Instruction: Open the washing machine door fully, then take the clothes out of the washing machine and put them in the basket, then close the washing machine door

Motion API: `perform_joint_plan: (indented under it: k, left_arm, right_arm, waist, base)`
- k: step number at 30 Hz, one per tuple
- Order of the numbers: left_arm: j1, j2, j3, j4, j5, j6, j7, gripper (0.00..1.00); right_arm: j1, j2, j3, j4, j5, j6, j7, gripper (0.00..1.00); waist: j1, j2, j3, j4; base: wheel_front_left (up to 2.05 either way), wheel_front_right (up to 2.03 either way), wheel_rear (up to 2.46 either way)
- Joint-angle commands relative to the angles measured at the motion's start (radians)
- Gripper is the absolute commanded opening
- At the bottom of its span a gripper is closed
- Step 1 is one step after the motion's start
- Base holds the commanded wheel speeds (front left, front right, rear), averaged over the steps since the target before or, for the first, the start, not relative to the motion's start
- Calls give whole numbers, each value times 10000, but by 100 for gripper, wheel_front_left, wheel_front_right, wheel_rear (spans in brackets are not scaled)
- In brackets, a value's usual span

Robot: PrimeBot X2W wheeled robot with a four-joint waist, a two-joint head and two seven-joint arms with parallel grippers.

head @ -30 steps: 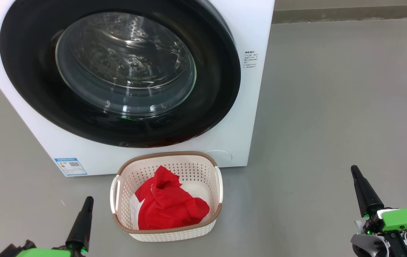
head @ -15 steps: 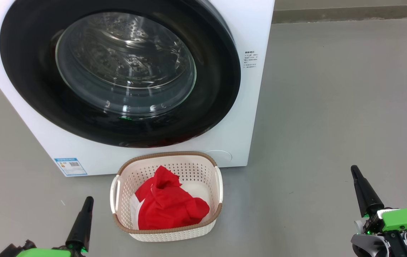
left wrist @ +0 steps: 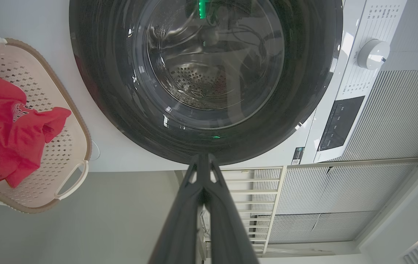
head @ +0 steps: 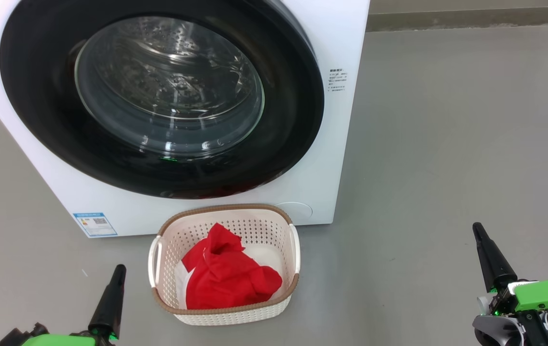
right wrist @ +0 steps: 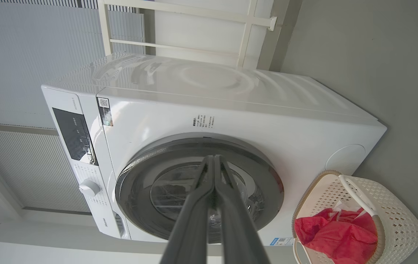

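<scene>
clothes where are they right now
In the head view, the clothes lie in the basket on the floor, low centre, just in front of the washing machine, below its closed door.

1. Shows white washing machine (head: 346,144) at upper left; washing machine door (head: 168,91) shut, drum visible thru glass.
2. Shows basket (head: 225,214) on grey floor (head: 446,144), just in front of machine, below door.
3. Shows red clothes (head: 228,278) piled inside basket.
4. Shows left gripper (head: 119,270) lower left, right gripper (head: 476,229) lower right; both apart from basket, each reading as a single dark taper.

Red clothes (head: 228,278), cream perforated basket (head: 228,315), brown-rimmed
</scene>
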Motion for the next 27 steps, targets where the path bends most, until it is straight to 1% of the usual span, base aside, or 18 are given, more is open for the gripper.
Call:
perform_joint_plan:
  k: [1,27]
  left_arm:
    - [-416,116,355,-208,-68,-73,44,0]
    - [-415,116,354,-209,-69,-73,44,0]
  right_arm:
    - [-421,-66,156,-242,-76,-7,72,0]
    - [-425,-40,119,-240,-108,-7,102,0]
  waist:
    - [0,0,0,0]
    - [0,0,0,0]
  base:
    - [0,0,0]
    - [0,0,0]
